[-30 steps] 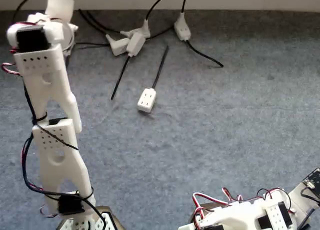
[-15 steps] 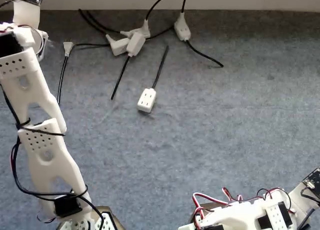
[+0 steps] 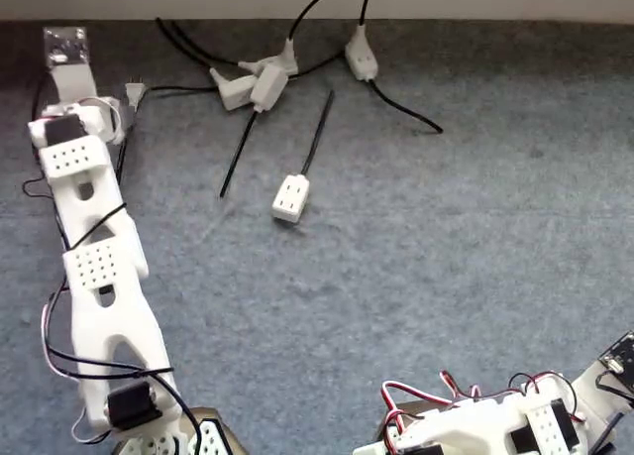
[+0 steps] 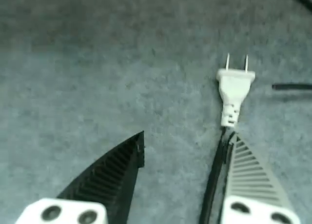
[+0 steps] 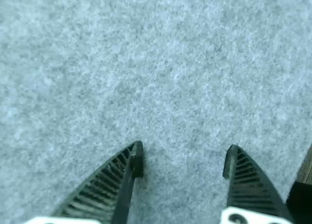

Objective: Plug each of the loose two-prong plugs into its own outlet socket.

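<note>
The left arm has swung down to the far left. Its left claw (image 4: 186, 136) hangs wide open and empty, with the plug (image 4: 235, 90) just beyond one finger, prongs pointing far and cord trailing near. The outlet block (image 3: 290, 197) lies well to the right on the surface (image 3: 446, 257). The right claw (image 5: 184, 147), near right, is parted and empty.

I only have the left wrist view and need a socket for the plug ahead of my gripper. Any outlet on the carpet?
Observer: Yes, the high view shows a white outlet block lying alone in the middle of the carpet, nothing plugged in, well apart from your plug.
Operator: Anything else near it?
Observer: A cluster of white connectors lies toward the carpet's far edge.
Operator: Is the right arm busy?
Observer: No, the right gripper is open over bare carpet, holding nothing.
</note>
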Controlling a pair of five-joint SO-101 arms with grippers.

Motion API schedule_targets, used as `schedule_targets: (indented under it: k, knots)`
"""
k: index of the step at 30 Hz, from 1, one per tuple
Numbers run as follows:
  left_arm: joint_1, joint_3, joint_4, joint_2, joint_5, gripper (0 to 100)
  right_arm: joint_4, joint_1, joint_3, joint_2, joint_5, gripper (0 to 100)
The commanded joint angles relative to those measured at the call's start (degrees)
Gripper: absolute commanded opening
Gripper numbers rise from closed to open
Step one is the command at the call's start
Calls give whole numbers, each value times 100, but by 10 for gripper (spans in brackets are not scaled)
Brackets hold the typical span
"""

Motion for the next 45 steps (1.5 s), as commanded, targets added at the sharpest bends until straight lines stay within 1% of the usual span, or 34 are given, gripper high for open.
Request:
schedule_targets:
  k: [1, 8, 10, 12, 16, 18, 20, 25, 28, 31, 37, 39, 41, 43, 45]
  knots:
    - [295, -207, -325, 479, 44, 263, 31, 92, 391, 4, 123, 273]
    - [453, -198, -273, 989, 44, 261, 31, 57, 391, 4, 123, 273]
    - [444, -198, -105, 1156, -26, 234, 31, 57, 391, 4, 123, 273]
    - [435, -198, 79, 1314, -519, 169, 31, 57, 391, 4, 123, 273]
    - [435, -198, 738, 1508, -1802, 1, 31, 57, 391, 4, 123, 273]
    - [435, -198, 1231, 1552, -2180, 21, 31, 57, 391, 4, 123, 273]
    - [453, -198, 1741, 1560, -2444, 4, 31, 57, 391, 4, 123, 273]
    - [462, -233, 2910, 1437, -3112, 6, 31, 57, 391, 4, 123, 273]
    - [444, -207, 3666, 998, -3525, 6, 31, 57, 391, 4, 123, 273]
    - [233, -207, 3701, 382, -3341, 6, 31, 57, 391, 4, 123, 273]
    - [-259, -189, 3719, -980, -3332, 6, 31, 57, 391, 4, 123, 273]
    - [-400, -13, 3727, -1402, -3341, 6, 31, 57, 391, 4, 123, 273]
    - [-532, 523, 3736, -1868, -3349, 5, 31, 48, 391, 4, 123, 273]
    - [-708, 1420, 3736, -2431, -3402, 5, 31, 48, 391, 4, 123, 273]
    - [-866, 2589, 3736, -3125, -3807, 5, 31, 48, 391, 4, 123, 273]
